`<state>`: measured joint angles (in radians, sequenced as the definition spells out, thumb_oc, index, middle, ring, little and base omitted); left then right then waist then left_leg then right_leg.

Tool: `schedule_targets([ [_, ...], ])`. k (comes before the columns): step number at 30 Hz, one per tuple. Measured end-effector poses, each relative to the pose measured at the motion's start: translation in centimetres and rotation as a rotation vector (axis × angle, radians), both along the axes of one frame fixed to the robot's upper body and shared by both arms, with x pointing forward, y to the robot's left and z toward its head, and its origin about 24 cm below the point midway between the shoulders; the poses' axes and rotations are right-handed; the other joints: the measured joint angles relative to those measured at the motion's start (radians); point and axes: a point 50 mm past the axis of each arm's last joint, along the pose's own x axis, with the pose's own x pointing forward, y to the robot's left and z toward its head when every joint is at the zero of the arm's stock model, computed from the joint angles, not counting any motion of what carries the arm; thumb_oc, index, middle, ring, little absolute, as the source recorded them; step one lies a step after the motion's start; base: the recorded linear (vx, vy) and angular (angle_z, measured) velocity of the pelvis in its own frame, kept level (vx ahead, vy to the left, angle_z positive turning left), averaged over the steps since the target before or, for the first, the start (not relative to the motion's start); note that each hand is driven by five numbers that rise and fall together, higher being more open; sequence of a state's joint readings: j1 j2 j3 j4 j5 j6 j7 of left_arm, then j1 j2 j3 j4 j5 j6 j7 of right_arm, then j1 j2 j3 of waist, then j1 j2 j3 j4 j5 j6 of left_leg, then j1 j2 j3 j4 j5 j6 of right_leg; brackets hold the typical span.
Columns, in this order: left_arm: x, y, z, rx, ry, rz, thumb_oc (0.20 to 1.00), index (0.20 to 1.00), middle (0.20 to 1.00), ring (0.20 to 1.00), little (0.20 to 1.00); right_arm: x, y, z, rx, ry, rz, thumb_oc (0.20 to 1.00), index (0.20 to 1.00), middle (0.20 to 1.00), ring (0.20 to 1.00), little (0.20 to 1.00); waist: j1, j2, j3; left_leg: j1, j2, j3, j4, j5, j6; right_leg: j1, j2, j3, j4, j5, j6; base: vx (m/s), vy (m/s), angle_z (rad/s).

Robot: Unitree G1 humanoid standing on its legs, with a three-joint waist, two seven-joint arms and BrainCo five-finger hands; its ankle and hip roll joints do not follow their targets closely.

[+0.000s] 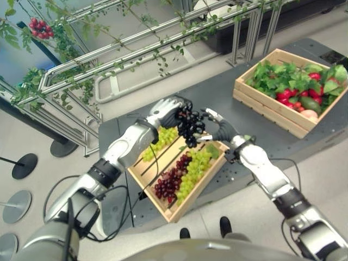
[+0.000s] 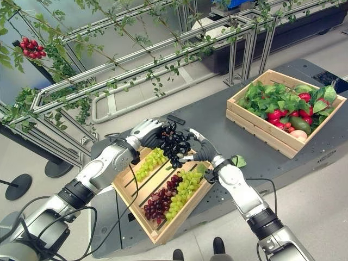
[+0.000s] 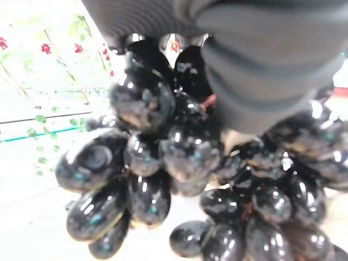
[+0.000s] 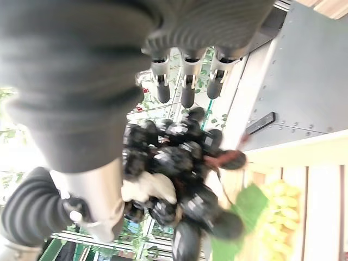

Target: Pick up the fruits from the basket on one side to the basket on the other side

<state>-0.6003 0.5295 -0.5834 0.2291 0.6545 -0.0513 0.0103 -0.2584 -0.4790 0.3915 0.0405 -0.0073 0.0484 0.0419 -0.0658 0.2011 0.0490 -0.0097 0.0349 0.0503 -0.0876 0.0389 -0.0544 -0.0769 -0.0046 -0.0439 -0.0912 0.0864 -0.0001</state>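
Note:
A bunch of black grapes (image 1: 190, 126) hangs above the far end of the left wooden basket (image 1: 148, 187). My left hand (image 1: 166, 111) is shut on the top of the bunch, whose berries hang close under the hand's cover (image 3: 147, 163). My right hand (image 1: 222, 130) is right beside the bunch on its other side and open. Its straight fingers (image 4: 187, 81) stop just beside the grapes (image 4: 174, 163) and its thumb is below them. Green grapes (image 1: 198, 166) and red grapes (image 1: 168, 184) lie in the left basket. The right wooden basket (image 1: 266, 109) stands apart at the table's far right.
The right basket holds green leaves (image 1: 283, 76), red fruits (image 1: 285, 97) and a peach-coloured one. Both baskets stand on a dark grey table (image 1: 217, 87). A metal railing with vines (image 1: 136, 43) runs behind it. Round stand bases (image 1: 24, 166) are on the floor at left.

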Motion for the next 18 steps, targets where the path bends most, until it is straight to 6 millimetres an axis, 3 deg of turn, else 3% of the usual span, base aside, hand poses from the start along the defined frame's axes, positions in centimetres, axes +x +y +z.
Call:
schedule_targets([
  [18, -0.02, -0.04, 0.13, -0.008, -0.012, 0.000, 0.200, 0.200, 0.200, 0.200, 0.200, -0.29, 0.47, -0.83, -0.020, 0.026, 0.019, 1.000, 1.000, 1.000, 1.000, 1.000, 0.000, 0.000, 0.000, -0.001, 0.000, -0.002, 0.000, 0.000, 0.000, 0.000, 0.000, -0.006, 0.000, -0.002, -0.001, 0.00, 0.000, 0.00],
])
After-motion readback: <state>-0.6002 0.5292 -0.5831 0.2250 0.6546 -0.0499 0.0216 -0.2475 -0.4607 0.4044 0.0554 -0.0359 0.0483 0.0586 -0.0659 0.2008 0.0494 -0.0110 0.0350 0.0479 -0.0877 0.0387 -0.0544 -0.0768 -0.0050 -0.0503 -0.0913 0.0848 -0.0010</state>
